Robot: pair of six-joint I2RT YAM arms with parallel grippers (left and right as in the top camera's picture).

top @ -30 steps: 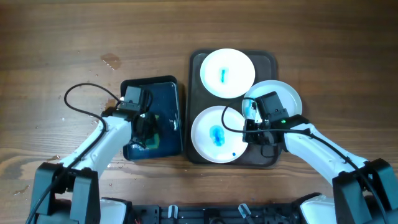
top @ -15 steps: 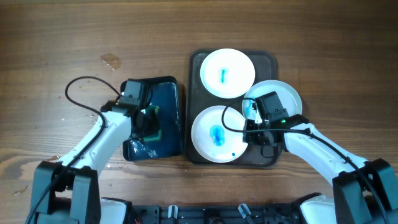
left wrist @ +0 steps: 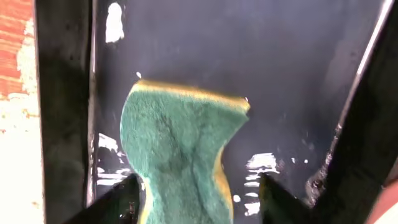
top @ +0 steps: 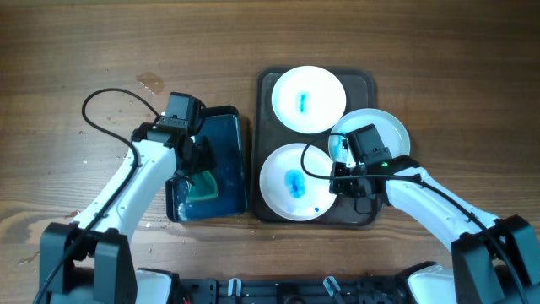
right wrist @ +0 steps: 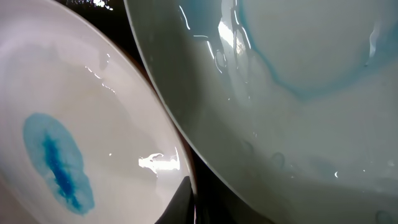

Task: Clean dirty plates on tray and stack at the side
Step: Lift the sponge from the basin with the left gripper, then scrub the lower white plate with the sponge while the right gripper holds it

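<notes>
The dark brown tray [top: 363,84] carries two white plates with blue smears, one at the back [top: 308,100] and one at the front [top: 294,183]. A third plate [top: 384,131] hangs tilted over the tray's right edge, and the front plate's right rim is in my shut right gripper [top: 340,157]. In the right wrist view the third plate [right wrist: 298,81] shows a faint blue ring, and the smeared front plate [right wrist: 74,137] lies left of it. My left gripper [top: 196,165] hovers open over the green sponge [left wrist: 180,155], its fingertips [left wrist: 118,202] standing either side of it.
The sponge [top: 202,184] lies wet in a smaller dark blue tray [top: 224,135] left of the brown tray. A black cable [top: 105,105] loops over the wooden table behind the left arm. A small wet spot [top: 152,83] marks the wood.
My left gripper has opened and risen over the sponge in the blue tray. The right arm and its plate have not moved.
</notes>
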